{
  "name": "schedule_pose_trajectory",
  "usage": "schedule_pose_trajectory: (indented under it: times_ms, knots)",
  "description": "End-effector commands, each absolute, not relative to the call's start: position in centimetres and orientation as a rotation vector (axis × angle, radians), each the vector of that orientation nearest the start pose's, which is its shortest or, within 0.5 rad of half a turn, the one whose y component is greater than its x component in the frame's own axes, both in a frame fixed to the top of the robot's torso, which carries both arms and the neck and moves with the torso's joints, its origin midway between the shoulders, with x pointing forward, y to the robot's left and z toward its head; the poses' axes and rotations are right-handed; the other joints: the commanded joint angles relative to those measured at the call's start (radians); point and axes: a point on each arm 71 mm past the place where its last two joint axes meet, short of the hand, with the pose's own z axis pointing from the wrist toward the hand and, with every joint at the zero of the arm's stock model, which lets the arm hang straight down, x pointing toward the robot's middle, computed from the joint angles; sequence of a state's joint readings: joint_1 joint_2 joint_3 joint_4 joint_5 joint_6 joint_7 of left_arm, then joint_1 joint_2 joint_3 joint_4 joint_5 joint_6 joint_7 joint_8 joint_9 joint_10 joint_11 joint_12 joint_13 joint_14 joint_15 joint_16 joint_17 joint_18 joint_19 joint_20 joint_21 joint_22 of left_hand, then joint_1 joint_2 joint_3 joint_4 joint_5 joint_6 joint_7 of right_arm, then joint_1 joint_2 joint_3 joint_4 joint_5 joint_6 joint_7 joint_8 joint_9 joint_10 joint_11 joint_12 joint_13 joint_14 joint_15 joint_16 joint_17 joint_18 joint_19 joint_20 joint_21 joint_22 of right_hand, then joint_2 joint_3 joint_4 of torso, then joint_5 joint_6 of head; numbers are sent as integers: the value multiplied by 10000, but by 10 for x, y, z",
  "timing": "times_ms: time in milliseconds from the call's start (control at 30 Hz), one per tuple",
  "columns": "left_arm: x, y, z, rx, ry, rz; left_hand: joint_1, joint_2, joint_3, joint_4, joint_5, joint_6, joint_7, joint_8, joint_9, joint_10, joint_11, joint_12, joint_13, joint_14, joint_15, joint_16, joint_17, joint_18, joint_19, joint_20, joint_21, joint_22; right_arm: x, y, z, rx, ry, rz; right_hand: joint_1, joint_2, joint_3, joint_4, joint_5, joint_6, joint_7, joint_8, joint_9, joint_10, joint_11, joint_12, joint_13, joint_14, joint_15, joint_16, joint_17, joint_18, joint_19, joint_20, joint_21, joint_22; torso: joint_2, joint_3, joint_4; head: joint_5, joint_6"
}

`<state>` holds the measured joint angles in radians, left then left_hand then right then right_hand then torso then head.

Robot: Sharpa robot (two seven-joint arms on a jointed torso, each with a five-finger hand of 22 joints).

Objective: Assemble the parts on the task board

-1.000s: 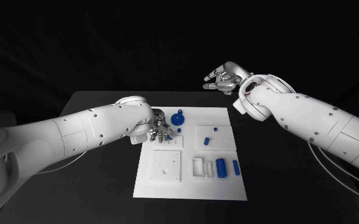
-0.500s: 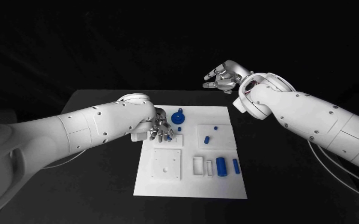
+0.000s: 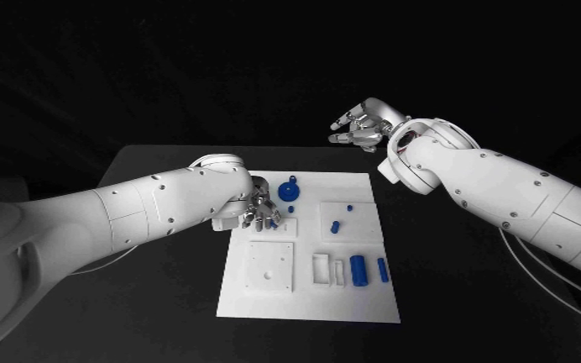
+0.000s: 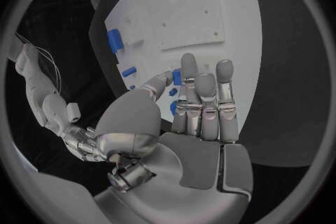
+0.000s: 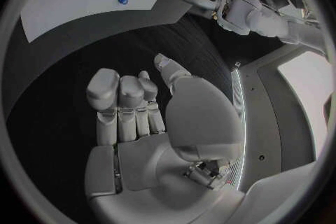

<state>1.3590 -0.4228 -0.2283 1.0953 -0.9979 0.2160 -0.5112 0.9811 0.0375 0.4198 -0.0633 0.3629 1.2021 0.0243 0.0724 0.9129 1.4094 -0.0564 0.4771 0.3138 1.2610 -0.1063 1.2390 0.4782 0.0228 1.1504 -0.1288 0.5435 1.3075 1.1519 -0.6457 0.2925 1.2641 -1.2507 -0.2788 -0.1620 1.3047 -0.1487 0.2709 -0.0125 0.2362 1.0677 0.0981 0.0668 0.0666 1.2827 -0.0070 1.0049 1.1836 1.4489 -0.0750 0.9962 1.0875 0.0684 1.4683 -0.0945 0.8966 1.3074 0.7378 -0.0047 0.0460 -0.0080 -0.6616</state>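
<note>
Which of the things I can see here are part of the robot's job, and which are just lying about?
Part of the job:
- task board
- round blue part
- blue cylinder
- slim blue part
- left hand, over the board

Just there:
- black table
- right hand, raised away from the board, holding nothing

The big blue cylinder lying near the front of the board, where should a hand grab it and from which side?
Take the big blue cylinder across its middle, coming down from above. It lies flat with its long axis running front to back, so its rounded sides are free for fingers. A white block sits close on one side, so keep the fingers narrow.
</note>
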Motion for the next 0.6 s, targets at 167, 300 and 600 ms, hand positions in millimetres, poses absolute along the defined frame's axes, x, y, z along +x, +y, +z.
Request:
schedule_pose_trajectory:
  times_ms: [167, 300, 600]
  knots:
    - [544, 127, -229, -521, 23656, -2800, 39, 49, 2210, -2171, -7, 150, -136, -29, 38, -57, 3, 43, -22, -43, -7, 15, -48, 65, -38, 4, 16, 194, 559, -195, -117, 2848, 15464, 7604, -9, 68, 22, -12, -40, 38, 48, -42, -9, -65, 30, -28, -12, -25, 31, -39, -9, 122, 269, 47, -62, 1148, 13, 15, -3, -7, 17]
    - [544, 127, -230, -553, 23650, -2814, 39, 49, 2210, -2171, -7, 150, -136, -29, 38, -57, 3, 43, -22, -43, -7, 15, -48, 65, -38, 4, 16, 194, 559, -194, -117, 2842, 15465, 7613, -9, 68, 22, -12, -40, 38, 48, -42, -9, -65, 30, -28, -12, -25, 31, -39, -9, 122, 269, 47, -62, 1148, 12, 16, -8, -9, -5]
    - [545, 129, -232, -594, 23476, -2685, 41, 55, 2208, -2171, -18, 135, -132, -29, 54, -68, 6, 40, -29, -49, -4, 5, -66, 66, -31, 7, -2, 195, 559, -195, -117, 2841, 15460, 7611, -9, 68, 22, -12, -40, 38, 48, -42, -9, -65, 30, -28, -12, -25, 31, -39, -9, 122, 269, 47, -62, 1148, 6, 19, 2, -14, -6]
